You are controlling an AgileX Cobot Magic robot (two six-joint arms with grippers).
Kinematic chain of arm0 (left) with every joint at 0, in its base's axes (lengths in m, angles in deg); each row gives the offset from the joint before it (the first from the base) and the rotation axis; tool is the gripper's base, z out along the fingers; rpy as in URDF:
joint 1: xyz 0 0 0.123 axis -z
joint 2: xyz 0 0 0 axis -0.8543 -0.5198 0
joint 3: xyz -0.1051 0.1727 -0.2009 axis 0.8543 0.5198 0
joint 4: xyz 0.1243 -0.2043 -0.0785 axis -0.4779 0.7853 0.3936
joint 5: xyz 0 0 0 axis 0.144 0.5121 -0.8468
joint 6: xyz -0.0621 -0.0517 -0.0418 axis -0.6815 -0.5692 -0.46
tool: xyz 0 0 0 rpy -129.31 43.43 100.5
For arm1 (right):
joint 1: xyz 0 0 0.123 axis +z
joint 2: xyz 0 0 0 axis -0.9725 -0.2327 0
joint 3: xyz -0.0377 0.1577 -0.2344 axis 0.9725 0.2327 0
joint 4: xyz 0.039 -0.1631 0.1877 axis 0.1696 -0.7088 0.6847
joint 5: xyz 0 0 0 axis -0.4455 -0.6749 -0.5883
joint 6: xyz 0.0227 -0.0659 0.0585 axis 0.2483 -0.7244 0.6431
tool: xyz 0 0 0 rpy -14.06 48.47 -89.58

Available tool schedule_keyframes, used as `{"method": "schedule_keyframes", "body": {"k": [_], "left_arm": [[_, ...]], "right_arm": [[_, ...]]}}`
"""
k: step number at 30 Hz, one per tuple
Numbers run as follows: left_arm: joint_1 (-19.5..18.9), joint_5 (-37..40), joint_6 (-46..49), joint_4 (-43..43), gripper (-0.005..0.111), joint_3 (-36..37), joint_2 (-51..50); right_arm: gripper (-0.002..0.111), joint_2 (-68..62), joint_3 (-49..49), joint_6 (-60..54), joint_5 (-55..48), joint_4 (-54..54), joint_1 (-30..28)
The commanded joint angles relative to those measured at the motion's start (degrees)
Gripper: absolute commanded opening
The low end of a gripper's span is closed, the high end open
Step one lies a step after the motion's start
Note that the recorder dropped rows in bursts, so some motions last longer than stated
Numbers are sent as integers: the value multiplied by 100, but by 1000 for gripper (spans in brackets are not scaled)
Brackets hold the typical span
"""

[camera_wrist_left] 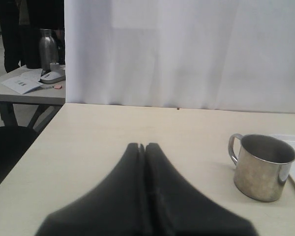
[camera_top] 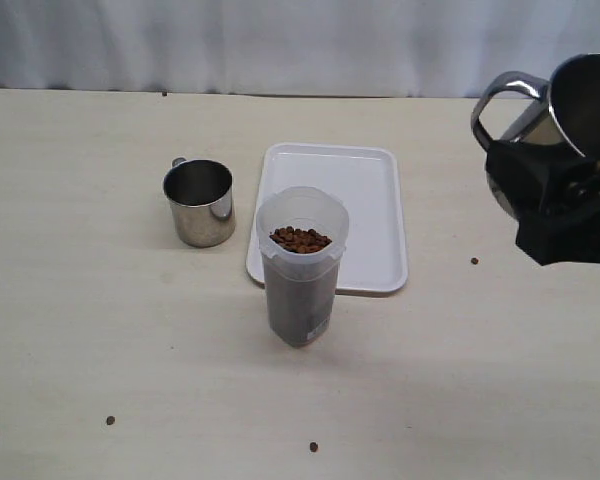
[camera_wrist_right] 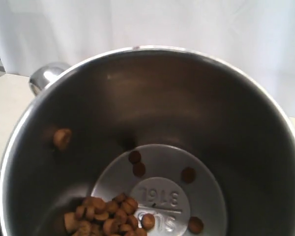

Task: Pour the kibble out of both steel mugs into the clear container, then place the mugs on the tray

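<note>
Above the table at right, the right gripper clasps a steel mug, kibble inside, well apart from the clear container by the tray. Tipped short of that rim, pellets would likely scatter. The left gripper is pinched shut, empty.

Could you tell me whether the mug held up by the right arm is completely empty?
No, the raised mug has a cluster of kibble on its bottom, plus a few scattered pellets.

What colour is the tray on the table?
White; the tray shows best in the exterior view.
</note>
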Motion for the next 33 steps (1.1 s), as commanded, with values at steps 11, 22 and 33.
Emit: {"method": "schedule_keyframes", "body": {"k": [11,22,33], "left_arm": [[29,-47,-3,32,0,14,20],[29,-47,-3,32,0,14,20],[29,-47,-3,32,0,14,20]], "right_arm": [[5,162,205,260,300,-480,-12],[5,495,945,3235,301,-3010,-12],[5,488,1889,5824,1042,-4695,-12]]}}
